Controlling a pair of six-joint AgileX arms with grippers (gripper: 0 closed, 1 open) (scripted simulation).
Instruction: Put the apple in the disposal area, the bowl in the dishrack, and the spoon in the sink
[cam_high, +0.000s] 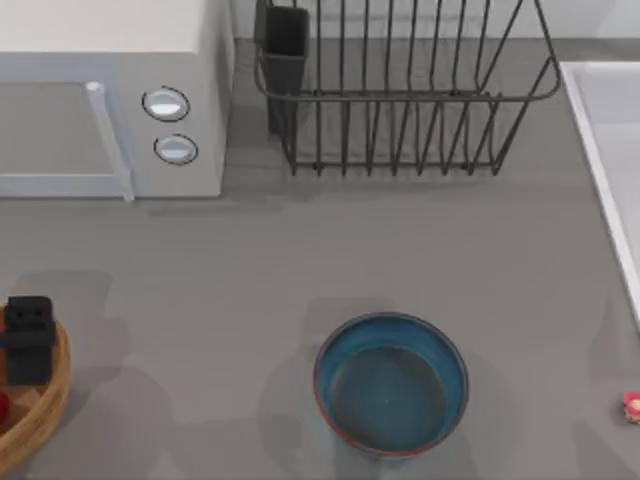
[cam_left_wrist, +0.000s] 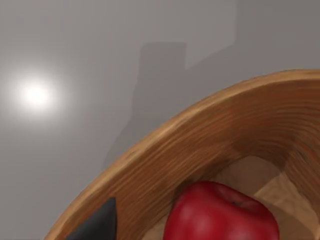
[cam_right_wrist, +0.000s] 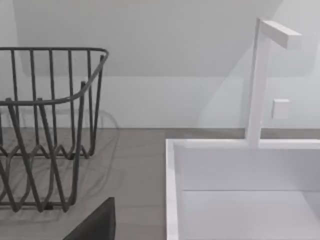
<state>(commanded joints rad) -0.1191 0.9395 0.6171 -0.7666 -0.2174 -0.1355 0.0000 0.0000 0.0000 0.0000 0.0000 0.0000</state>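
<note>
The red apple (cam_left_wrist: 220, 212) lies inside the disposal area, a tan wooden basket (cam_high: 45, 415) at the table's left front corner. My left gripper (cam_high: 28, 340) hangs over the basket and is open. One of its dark fingers (cam_left_wrist: 97, 225) stands apart from the apple. The teal-blue bowl (cam_high: 390, 385) sits upright at the front middle. The tiny pink spoon (cam_high: 632, 405) lies at the right edge. The wire dishrack (cam_high: 400, 90) stands at the back, and the sink (cam_high: 610, 150) is at the right. One dark finger (cam_right_wrist: 95, 225) of my right gripper shows, facing the sink (cam_right_wrist: 240, 190).
A white microwave (cam_high: 110, 100) with two round knobs fills the back left. A white faucet (cam_right_wrist: 260, 80) rises behind the sink. The dishrack's dark utensil cup (cam_high: 285, 50) is at its back left corner. Bare grey table lies between bowl and rack.
</note>
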